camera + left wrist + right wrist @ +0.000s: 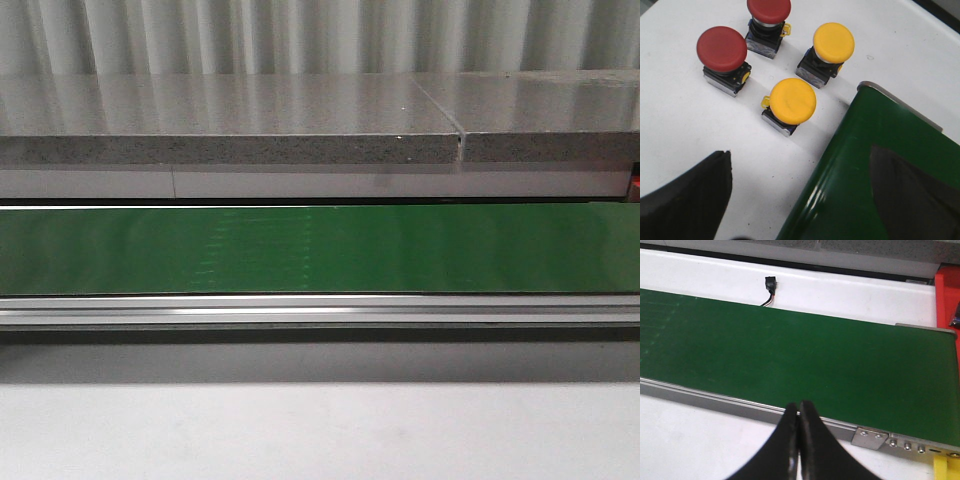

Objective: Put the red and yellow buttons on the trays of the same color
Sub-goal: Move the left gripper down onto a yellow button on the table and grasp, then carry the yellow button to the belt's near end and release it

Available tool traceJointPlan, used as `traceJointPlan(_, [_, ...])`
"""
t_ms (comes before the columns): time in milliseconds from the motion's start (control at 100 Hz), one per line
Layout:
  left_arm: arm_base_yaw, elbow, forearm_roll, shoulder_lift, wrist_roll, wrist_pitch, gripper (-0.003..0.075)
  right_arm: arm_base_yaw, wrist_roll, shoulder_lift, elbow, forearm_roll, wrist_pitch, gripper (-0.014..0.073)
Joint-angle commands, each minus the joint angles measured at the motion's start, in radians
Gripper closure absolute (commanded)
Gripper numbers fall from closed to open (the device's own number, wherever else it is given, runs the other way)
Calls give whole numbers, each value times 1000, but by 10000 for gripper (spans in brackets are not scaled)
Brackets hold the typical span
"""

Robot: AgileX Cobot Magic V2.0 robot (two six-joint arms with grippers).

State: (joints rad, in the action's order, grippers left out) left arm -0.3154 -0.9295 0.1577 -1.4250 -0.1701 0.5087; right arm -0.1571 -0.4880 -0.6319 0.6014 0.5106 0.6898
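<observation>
White tabletop [680, 125] beside a glossy green belt [320, 248], four push buttons near its end.

You see two red buttons [721, 48] [769, 10] and two yellow buttons [792, 101] [833, 42], domed caps on square bases, standing apart beside the belt's metal-edged corner. Your left gripper [800, 200] hangs spread wide, one finger over the belt. Your right gripper [799, 440] is pinched together, empty, at the belt's aluminium rail [740, 407].

A green conveyor belt [320, 248] is seen running across the front view, edged below by an aluminium rail [320, 310]. Nearer than the belt, a white desk [320, 430] is spread. Behind the belt, a speckled grey stone counter [230, 125] is set, light being reflected on it, and pale corrugated wall panelling [300, 35] is seen beyond that.
</observation>
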Motion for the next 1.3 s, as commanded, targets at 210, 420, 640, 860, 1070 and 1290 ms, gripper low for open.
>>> traceJointPlan(210, [-3, -137, -10, -153, -5, -58, 174, 1, -8, 2, 25, 31, -47, 652])
traceJointPlan(420, [-3, -202, -25, -249, -3, -58, 174, 1, -8, 2, 25, 31, -47, 652])
traceJointPlan(640, [-3, -248, -27, -329, -3, -58, 174, 1, -8, 2, 25, 31, -47, 652])
traceJointPlan(860, [-3, -259, -27, -362, -3, -67, 209, 1, -8, 2, 25, 31, -47, 652])
traceJointPlan(1070, [-3, -259, -27, -365, -3, -59, 479, 1, -8, 2, 25, 31, -47, 652])
traceJointPlan(1290, [-3, -276, -27, -330, 0, -3, 728, 1, -8, 2, 25, 31, -47, 652])
